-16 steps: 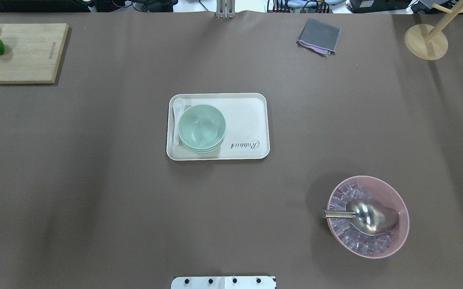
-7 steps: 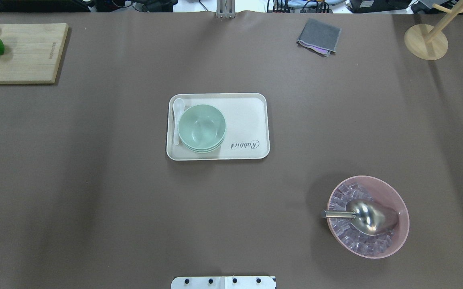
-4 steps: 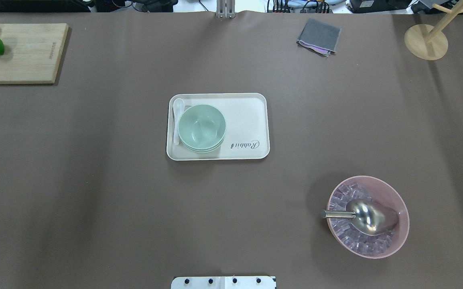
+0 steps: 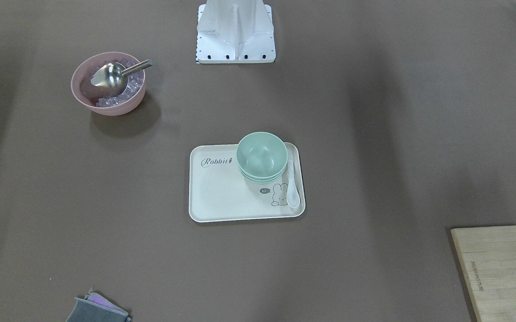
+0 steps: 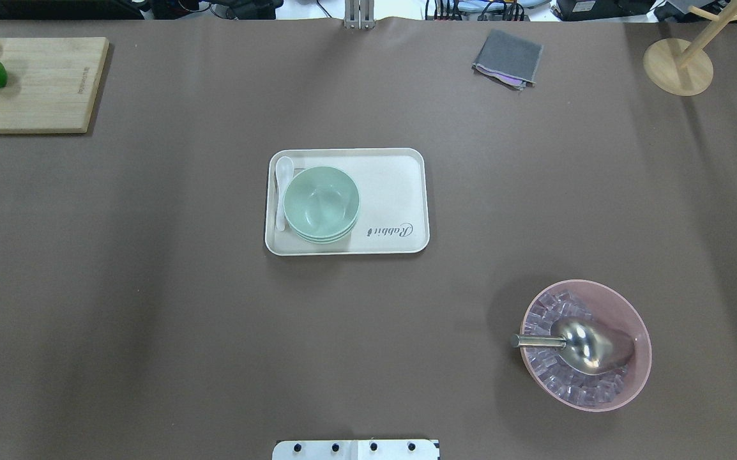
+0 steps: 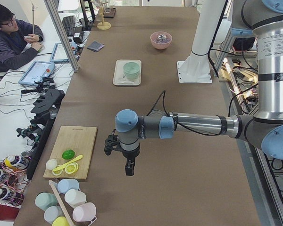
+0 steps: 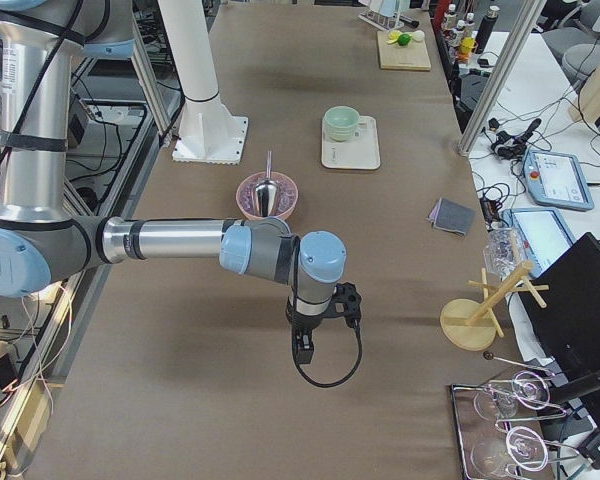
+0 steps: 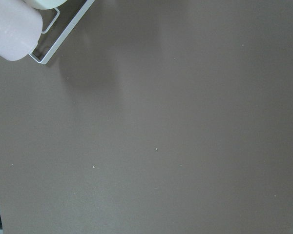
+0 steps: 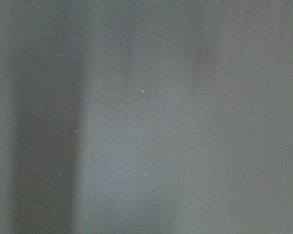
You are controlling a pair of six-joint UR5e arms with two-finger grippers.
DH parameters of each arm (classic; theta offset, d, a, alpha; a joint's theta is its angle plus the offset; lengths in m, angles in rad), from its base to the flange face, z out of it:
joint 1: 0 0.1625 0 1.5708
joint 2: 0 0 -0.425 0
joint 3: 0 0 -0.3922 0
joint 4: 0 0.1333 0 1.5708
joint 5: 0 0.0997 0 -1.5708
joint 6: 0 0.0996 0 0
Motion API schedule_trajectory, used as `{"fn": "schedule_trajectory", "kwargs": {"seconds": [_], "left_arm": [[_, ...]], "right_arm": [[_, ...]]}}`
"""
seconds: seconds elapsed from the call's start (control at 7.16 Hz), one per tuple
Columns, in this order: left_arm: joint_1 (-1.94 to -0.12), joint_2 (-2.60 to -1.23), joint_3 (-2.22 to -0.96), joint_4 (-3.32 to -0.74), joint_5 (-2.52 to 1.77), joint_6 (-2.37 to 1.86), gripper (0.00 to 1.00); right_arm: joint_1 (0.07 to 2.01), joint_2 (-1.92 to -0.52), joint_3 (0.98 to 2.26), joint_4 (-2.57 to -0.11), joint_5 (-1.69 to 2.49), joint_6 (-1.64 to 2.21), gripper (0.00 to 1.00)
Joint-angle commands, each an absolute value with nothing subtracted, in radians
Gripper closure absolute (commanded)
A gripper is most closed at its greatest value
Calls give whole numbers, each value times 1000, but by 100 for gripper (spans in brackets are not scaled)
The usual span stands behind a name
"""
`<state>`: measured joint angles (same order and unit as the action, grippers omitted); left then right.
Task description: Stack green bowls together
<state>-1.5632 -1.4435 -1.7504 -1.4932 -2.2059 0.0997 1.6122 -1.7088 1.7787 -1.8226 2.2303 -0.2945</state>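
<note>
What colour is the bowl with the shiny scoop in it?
The bowl is pink, clearest in the overhead view.

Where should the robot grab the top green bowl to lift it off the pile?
Probably its rim, from straight above, one finger inside, one outside. The top green bowl sits nested in the other green bowls, so only its rim stands free. Choose the rim's side toward the bare part of the tray, away from the white spoon.
</note>
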Motion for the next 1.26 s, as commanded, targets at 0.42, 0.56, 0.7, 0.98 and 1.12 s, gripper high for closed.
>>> {"fn": "schedule_trajectory", "kwargs": {"seconds": [0.42, 0.56, 0.7, 0.98, 1.12], "left_arm": [[-1563, -1445, -1753, -1493, -2206, 100, 2], [-1563, -1445, -1753, -1493, -2206, 101, 2], [-1563, -1445, -1753, -1494, -2206, 100, 2], [-1563, -1445, -1761, -1493, -2206, 101, 2], [-1563, -1445, -1761, -1493, -2204, 100, 2]], "right_arm": [[1612, -1709, 1779, -1822, 2240, -296, 0], [1612, -1709, 1781, -1822, 2240, -296, 0], [1612, -1707, 1782, -1822, 2240, -296, 0], [1614, -1707, 1789, -1822, 2273, -301, 0], [1614, -1707, 1789, -1822, 2275, -301, 0]]}}
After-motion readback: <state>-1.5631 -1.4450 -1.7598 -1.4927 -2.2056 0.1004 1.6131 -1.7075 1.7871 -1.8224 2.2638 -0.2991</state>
